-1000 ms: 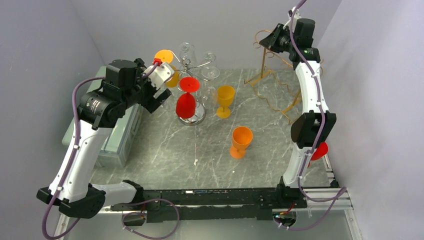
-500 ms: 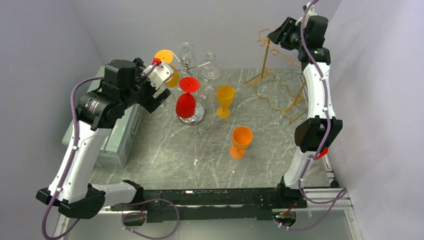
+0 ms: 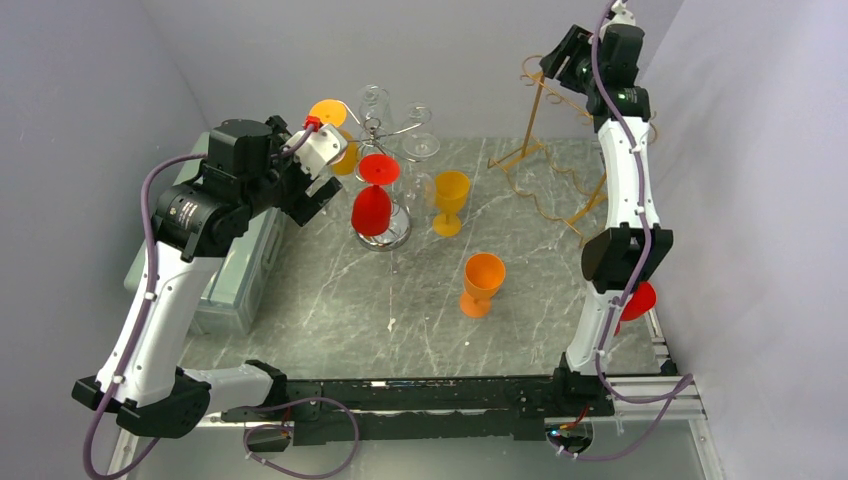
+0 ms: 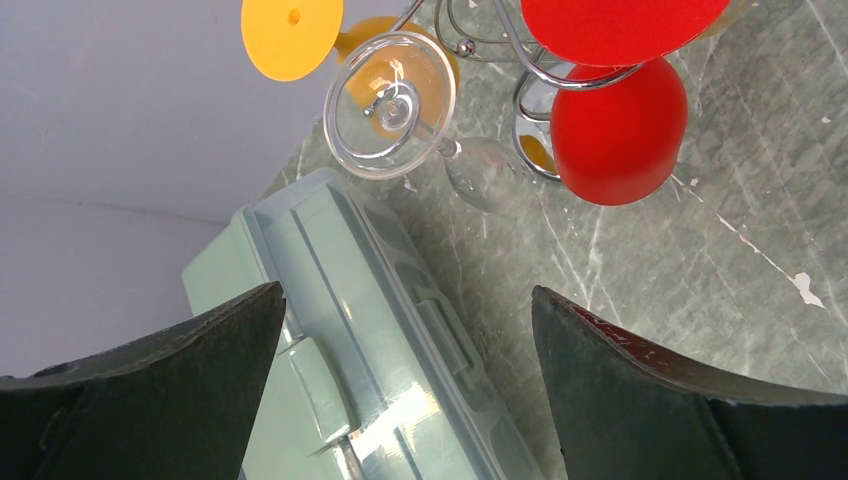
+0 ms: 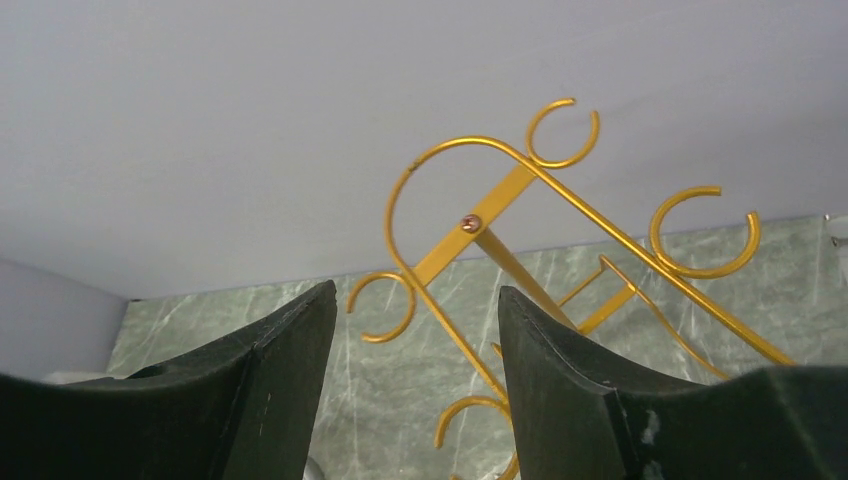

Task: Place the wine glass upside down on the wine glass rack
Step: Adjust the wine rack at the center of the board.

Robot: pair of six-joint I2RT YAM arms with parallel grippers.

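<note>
Left jaws wide apart (empty), right jaws apart, empty, facing gold rack [image 5: 470, 224]

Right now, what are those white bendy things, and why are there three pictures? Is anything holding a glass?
They are two robot arms bolted to a table: the left arm and the right arm. The big picture looks down from above. The other two come from little cameras on the wrists, so you see the dark left fingers and right fingers. Both pairs are open and hold nothing. On the table stand a yellow glass and an orange glass. A red glass hangs upside down on the silver rack. The right fingers face a gold rack, and a pale green box lies below the left fingers.
</note>
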